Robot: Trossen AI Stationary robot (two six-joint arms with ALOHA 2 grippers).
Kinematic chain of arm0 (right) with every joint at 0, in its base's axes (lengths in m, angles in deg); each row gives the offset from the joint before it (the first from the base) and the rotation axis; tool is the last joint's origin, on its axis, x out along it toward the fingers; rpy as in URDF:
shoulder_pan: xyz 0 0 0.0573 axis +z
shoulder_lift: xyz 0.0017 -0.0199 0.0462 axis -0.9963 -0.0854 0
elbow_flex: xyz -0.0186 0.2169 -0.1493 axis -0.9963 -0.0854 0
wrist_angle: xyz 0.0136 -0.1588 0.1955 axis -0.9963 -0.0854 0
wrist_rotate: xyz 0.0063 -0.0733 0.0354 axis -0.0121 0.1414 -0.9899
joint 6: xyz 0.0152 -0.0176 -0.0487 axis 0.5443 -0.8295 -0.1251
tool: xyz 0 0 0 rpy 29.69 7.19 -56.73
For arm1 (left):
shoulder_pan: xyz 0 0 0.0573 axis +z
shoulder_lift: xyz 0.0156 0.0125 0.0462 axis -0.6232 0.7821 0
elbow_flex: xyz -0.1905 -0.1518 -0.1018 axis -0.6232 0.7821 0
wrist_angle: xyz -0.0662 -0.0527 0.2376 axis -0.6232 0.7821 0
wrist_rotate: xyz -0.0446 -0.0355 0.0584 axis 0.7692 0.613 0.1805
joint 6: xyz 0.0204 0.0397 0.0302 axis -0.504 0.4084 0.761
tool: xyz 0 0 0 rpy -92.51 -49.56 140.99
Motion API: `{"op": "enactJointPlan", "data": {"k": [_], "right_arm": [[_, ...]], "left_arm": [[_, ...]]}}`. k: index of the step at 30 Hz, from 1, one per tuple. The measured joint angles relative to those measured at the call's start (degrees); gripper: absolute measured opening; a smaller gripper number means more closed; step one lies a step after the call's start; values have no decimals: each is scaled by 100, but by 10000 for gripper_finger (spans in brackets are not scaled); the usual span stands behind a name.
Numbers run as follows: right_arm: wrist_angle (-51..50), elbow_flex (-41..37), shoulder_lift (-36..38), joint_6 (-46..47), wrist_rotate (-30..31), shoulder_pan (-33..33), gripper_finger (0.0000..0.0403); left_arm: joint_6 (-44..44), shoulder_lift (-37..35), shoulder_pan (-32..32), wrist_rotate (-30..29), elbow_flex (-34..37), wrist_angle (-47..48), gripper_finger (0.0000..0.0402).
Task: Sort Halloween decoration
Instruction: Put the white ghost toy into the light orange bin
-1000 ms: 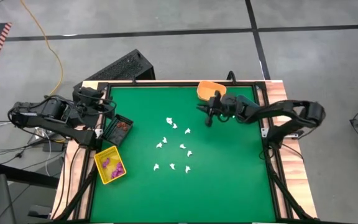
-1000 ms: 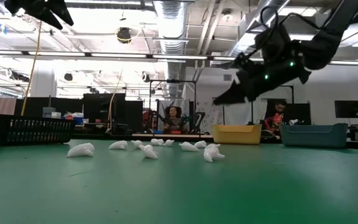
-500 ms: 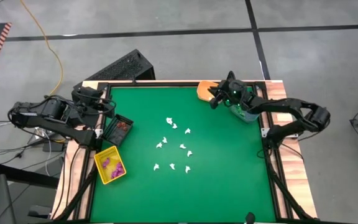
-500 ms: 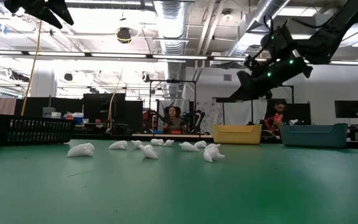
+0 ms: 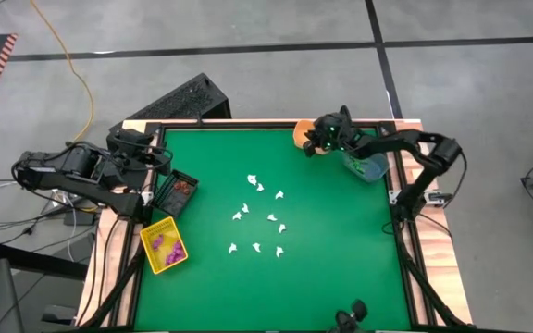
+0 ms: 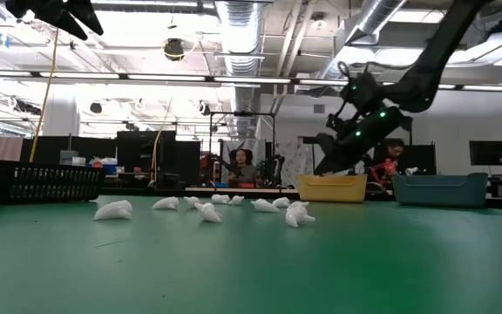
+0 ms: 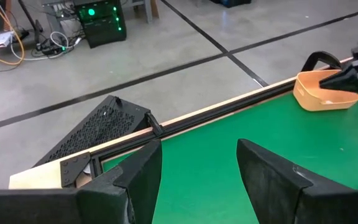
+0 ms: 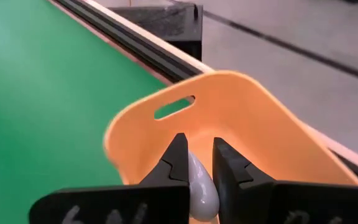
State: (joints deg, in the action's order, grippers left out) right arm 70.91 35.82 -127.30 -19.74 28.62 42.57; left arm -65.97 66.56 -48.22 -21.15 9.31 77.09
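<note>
Right claw (image 8: 194,163): clenched on white trinket (image 8: 199,186), over orange bin (image 5: 305,130) at worktop (image 5: 340,250) far edge. Grip visible only in right wrist view; high view hides trinket under arm.
Left claw (image 7: 199,163): fingers spread, empty, over left edge beside black bin (image 5: 176,191).
White trinkets (image 5: 259,217): loose cluster at worktop centre.
Yellow bin (image 5: 163,245): near left edge, holds purple trinkets (image 5: 166,245).
Black bin: reddish pieces inside, high view only.
Blue bin (image 6: 441,188): right of orange bin, low view.
</note>
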Motion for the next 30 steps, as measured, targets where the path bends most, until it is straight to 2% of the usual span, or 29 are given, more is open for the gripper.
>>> {"op": "enactJointPlan", "data": {"k": [5,9,19,23,30], "right_arm": [[-455,345,-302,107,32,-17,45],[-557,420,-308,119,223,-24,65],[-607,430,-273,145,208,-76,119],[-564,423,6,61,-205,-24,140],[-484,426,1061,-637,-908,484,155]], "left_arm": [[0,0,0,4,0,2,199],[0,0,0,4,0,4,199],[39,0,0,4,0,8,199],[37,0,0,31,0,6,199],[61,-4,0,182,0,4,199]]}}
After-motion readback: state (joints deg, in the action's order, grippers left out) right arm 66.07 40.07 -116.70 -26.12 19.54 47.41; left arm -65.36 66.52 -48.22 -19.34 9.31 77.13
